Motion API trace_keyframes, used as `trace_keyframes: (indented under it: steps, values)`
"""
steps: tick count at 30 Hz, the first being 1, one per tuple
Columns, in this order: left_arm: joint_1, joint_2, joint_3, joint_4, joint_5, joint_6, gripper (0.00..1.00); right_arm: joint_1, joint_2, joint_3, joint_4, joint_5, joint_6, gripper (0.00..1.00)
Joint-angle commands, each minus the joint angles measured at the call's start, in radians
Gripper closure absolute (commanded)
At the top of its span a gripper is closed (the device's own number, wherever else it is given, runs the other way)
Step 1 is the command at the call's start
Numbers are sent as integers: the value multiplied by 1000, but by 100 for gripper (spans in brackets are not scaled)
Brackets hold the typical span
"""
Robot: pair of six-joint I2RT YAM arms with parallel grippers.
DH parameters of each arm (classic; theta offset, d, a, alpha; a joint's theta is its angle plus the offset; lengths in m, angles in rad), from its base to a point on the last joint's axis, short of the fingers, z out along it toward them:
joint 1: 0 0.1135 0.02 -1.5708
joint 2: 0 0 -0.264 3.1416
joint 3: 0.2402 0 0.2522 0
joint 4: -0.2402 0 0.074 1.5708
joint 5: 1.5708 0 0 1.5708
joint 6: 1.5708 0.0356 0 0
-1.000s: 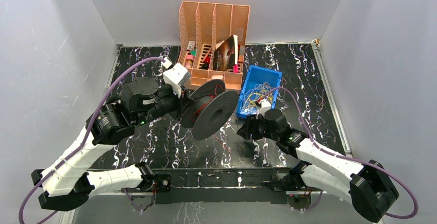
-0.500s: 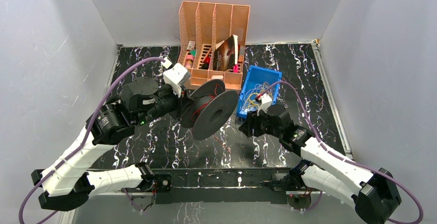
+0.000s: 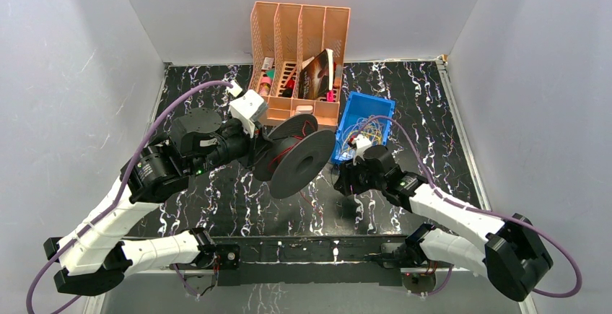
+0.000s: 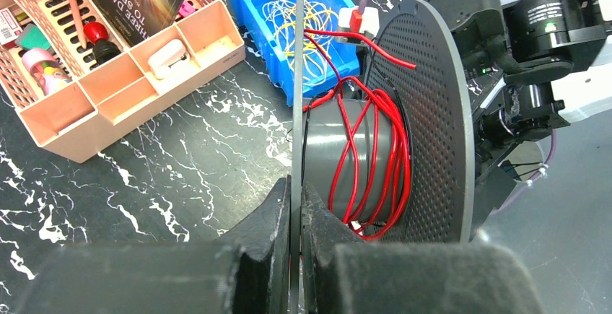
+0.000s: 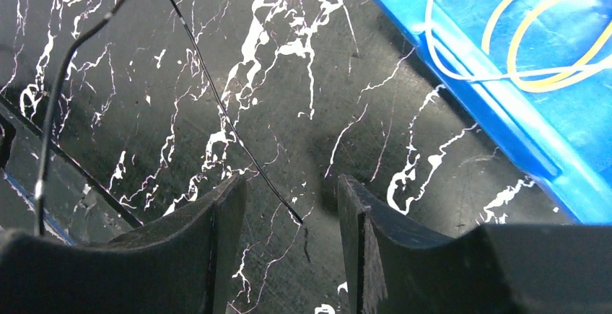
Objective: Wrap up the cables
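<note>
My left gripper (image 4: 296, 206) is shut on the near disc of a dark grey spool (image 4: 426, 119) and holds it above the table (image 3: 296, 157). A red cable (image 4: 375, 155) is wound loosely round the spool's hub. My right gripper (image 5: 292, 216) is open just above the table, right of the spool (image 3: 345, 178). A thin black cable (image 5: 209, 90) runs from the spool side and its free end lies between the open fingers, apart from both. Yellow and orange cables (image 5: 534, 32) lie coiled in a blue bin (image 3: 364, 126).
A peach desk organiser (image 3: 299, 58) with a book and small items stands at the back, just behind the spool. The blue bin's edge (image 5: 469, 61) is close to my right gripper. Grey walls close in the table on three sides.
My right gripper has shifted slightly left and away, nearer the spool and bin. The left arm and spool have stayed still.
</note>
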State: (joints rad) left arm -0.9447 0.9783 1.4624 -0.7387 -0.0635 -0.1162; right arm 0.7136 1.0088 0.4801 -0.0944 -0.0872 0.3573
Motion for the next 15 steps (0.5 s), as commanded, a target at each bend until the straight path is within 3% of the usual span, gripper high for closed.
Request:
trace_keyframes:
  steps: [1,8,15]
  values:
    - [-2,-10,49,74,30,-5,100,-2,41,34,100,-77,-23,43]
    - [-3,-8,44,80,36,-13,100,-2,94,28,138,-105,-2,55]
    - [-3,-15,51,88,-4,-28,100,-2,93,1,178,-159,6,100]
